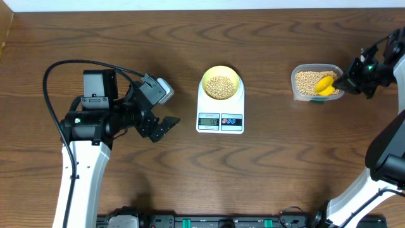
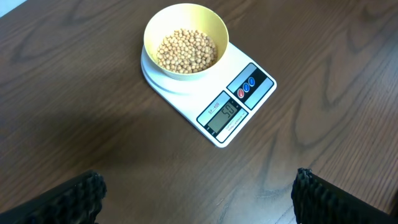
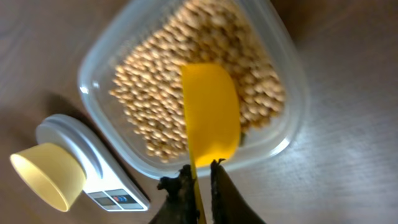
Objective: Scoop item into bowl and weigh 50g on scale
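Wood-grain table [image 1: 285, 164] under scale [image 1: 220, 109], white strip [image 1: 190, 4] beyond

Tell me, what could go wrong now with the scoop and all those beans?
1. The right gripper pinches the yellow scoop only by its thin handle at the clear tub. If the scoop slips or twists, it could flick beans onto the table.
2. The bowl sits on the scale, whose display seems to show about fifty. The open left gripper is close by, and a bump could nudge the bowl and spoil the reading.
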